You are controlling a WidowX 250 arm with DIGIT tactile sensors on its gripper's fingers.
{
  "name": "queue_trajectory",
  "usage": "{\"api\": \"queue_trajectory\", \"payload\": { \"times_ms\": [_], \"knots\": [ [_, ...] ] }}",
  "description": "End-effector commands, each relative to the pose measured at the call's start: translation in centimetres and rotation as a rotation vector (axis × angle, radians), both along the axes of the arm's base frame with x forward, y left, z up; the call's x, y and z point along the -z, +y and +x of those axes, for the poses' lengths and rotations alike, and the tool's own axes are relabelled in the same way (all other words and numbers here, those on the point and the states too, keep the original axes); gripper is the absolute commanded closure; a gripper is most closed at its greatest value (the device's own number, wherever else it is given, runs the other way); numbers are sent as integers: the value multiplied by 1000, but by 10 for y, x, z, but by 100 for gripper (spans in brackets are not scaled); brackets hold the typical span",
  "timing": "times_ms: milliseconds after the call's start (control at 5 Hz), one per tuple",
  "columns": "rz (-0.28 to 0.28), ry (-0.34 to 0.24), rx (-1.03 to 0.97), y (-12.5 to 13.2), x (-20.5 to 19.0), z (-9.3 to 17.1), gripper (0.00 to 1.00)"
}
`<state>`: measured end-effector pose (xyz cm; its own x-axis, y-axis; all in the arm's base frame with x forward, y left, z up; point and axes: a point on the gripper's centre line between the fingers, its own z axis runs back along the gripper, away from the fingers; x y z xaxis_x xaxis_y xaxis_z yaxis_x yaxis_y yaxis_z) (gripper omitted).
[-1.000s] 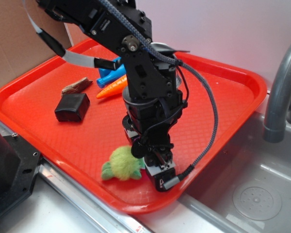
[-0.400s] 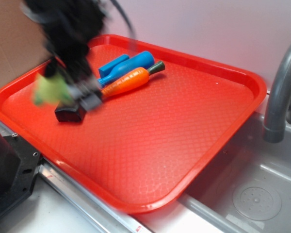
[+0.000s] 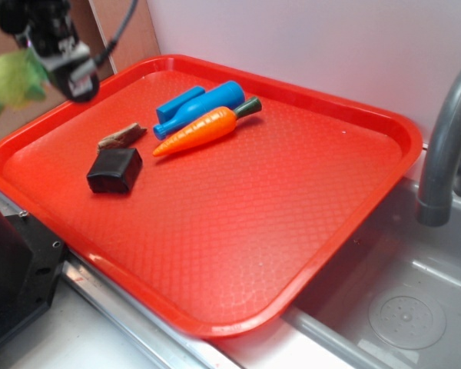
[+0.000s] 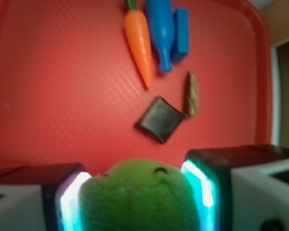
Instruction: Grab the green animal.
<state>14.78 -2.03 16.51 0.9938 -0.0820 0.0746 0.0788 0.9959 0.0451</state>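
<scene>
The green animal (image 3: 11, 78) is a fuzzy yellow-green plush, held in the air above the tray's far left corner in the exterior view. My gripper (image 3: 46, 65) is shut on it at the top left. From the wrist, the green animal (image 4: 137, 197) fills the gap between both fingers (image 4: 70, 199), squeezed from each side, high over the red tray (image 4: 62, 96).
On the red tray (image 3: 238, 215) lie an orange carrot (image 3: 200, 129), a blue bottle-shaped toy (image 3: 196, 104), a black block (image 3: 115, 170) and a small brown piece (image 3: 121, 136). A grey faucet (image 3: 446, 146) and metal sink (image 3: 399, 307) are at the right.
The gripper closed on the green animal at the tray's front edge, lifted it, and swung up and left to beyond the tray's far left corner.
</scene>
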Motion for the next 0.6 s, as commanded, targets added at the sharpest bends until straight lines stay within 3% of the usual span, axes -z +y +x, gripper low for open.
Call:
{"api": "queue_trajectory", "payload": {
  "times_ms": [0, 400],
  "knots": [
    [-28, 139, -9, -22, -4, 48, 100],
    [-35, 169, 1, -28, 5, 63, 100]
  ]
}}
